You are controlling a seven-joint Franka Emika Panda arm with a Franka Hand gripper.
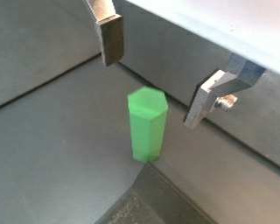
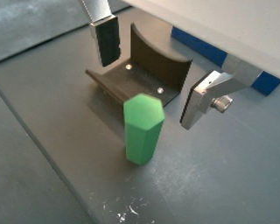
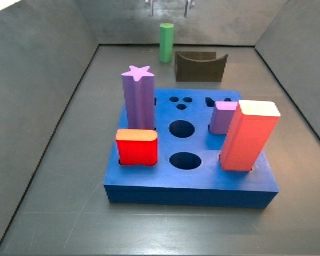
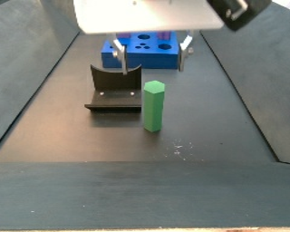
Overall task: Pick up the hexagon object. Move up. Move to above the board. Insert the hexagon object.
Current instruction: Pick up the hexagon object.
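The hexagon object point(image 1: 147, 131) is a tall green prism post standing upright on the dark floor, and it shows in both wrist views point(image 2: 143, 136) and both side views point(image 3: 166, 42) point(image 4: 154, 107). My gripper point(image 1: 152, 91) is open and empty, hovering just above the post's top with one finger on either side, not touching it; it also shows in the other wrist view point(image 2: 149, 94) and in a side view point(image 4: 151, 62). The board point(image 3: 190, 187) is a thick blue block with holes, and it lies beyond the post in a side view point(image 4: 141, 53).
The dark fixture point(image 2: 143, 70) stands right beside the post, between it and the board point(image 3: 199, 66). On the board stand a purple star post point(image 3: 137, 100), a short lilac prism point(image 3: 224, 115), a red cube point(image 3: 136, 147) and a tall red block point(image 3: 250, 135). Grey walls enclose the floor.
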